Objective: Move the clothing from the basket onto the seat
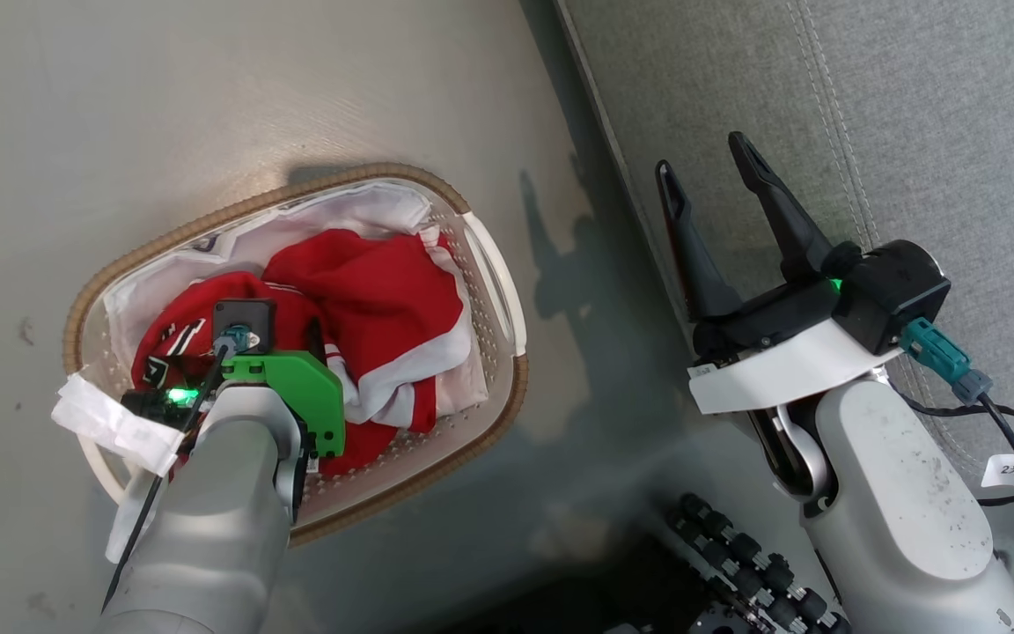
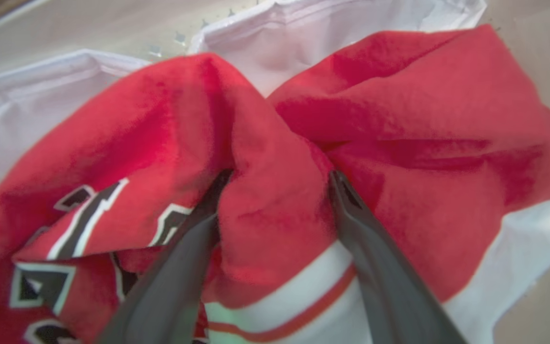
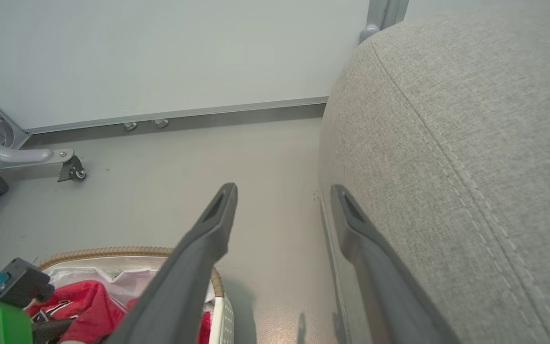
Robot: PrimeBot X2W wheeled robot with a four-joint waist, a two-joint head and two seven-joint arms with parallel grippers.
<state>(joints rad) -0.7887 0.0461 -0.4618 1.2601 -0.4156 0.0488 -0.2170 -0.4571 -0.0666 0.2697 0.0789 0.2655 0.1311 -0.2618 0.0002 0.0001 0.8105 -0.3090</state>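
Two left claw (image 2: 277,180) tips inside clothing (image 2: 423,143)

Bare floor (image 1: 208,106) lies open across the upper left of the head view and runs on as a shadowed lane between the basket (image 1: 491,264) and the seat (image 1: 912,132). My right pincer (image 1: 702,157) hangs spread at the seat's edge, centre right. The seat's grey front wall closes off the right half of the right wrist view. Inside the basket, heaped clothing (image 1: 384,299) crowds the middle and lower left. My left pincer (image 2: 280,177) stands in it, fingers apart, with a red fold bulging between them. A castered metal leg (image 3: 31,155) sits at the far left of the right wrist view, well apart.
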